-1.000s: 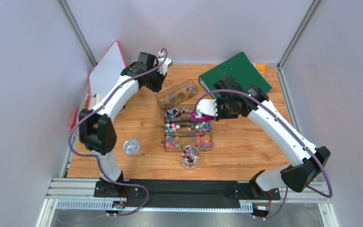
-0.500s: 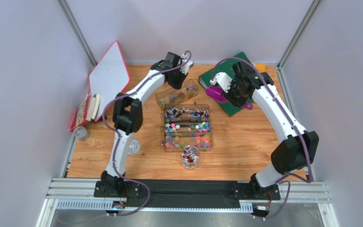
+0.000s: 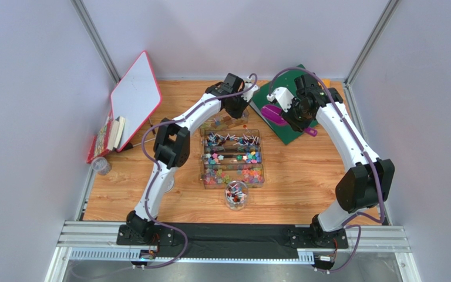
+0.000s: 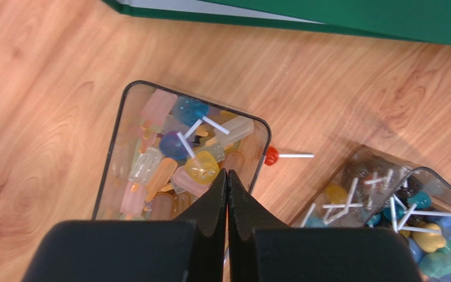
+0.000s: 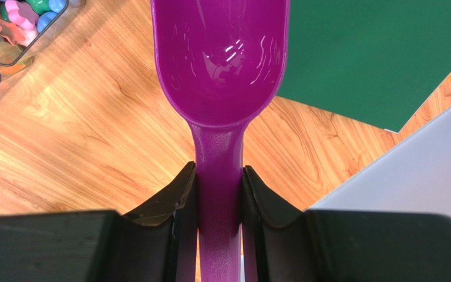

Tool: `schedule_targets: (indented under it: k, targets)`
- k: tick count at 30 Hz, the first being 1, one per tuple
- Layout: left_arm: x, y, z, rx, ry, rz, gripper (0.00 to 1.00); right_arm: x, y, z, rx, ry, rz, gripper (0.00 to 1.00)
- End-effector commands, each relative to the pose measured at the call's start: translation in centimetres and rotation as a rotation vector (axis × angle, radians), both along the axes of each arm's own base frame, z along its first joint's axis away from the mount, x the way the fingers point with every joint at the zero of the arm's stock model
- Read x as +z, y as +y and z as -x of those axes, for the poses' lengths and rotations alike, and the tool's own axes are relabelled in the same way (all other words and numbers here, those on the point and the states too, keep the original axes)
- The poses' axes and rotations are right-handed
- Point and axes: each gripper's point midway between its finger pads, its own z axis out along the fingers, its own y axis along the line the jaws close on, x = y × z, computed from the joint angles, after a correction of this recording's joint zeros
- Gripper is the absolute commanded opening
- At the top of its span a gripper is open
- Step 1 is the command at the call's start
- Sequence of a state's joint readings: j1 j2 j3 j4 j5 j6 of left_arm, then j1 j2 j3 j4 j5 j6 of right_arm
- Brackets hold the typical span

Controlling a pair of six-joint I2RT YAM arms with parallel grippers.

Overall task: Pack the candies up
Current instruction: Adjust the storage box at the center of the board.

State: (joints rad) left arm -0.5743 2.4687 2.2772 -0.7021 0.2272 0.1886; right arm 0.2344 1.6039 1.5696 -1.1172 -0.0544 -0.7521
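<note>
One round jar (image 3: 236, 195) stands nearest on the tabletop (image 3: 304, 176). Behind it, three clear trays (image 3: 234, 158) lie touching; the candies (image 3: 234, 174) fill all three. A fourth tray (image 4: 134, 147) lies beyond, with the left gripper (image 4: 227, 174) over it, jaws together on nothing. Far right, the right gripper (image 5: 219, 176) has its jaws clamped on one purple scoop (image 5: 222, 64), over the edge of one green book (image 5: 374, 53).

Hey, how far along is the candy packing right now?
Done: the jar already holds a few sweets. In hand: the right claw grips the purple scoop, empty; the left claw is shut above a small candy box. Left: most candies sit in the tray.
</note>
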Motion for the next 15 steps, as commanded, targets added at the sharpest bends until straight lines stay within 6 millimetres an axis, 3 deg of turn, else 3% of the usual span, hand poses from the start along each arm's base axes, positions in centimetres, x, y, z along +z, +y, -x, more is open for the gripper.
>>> schedule_targets:
  k: [1, 3, 7, 11, 14, 15]
  targets:
    - [1.9, -1.5, 3.1, -0.091, 0.027, 0.042, 0.0, 0.4, -0.2, -1.0, -0.017, -0.019, -0.012, 0.0]
    - [1.0, -1.6, 5.0, -0.109, 0.084, 0.044, 0.0, 0.0, -0.4, -1.1, -0.023, -0.003, -0.005, 0.0]
    - [1.7, -2.3, 7.9, -0.137, 0.133, 0.063, 0.0, -0.6, -0.6, -1.4, -0.025, 0.016, 0.001, 0.0]
    - [2.3, -2.6, 9.1, -0.127, 0.153, 0.075, 0.0, -1.2, -0.6, -1.7, -0.011, 0.031, 0.014, 0.0]
    - [5.8, -2.4, 7.0, -0.083, 0.027, 0.091, 0.0, -1.2, -0.9, -2.7, 0.045, 0.026, 0.059, 0.0]
    - [8.4, -2.4, 6.2, -0.075, -0.044, 0.112, 0.0, -1.4, -1.1, -2.8, 0.066, 0.04, 0.08, 0.0]
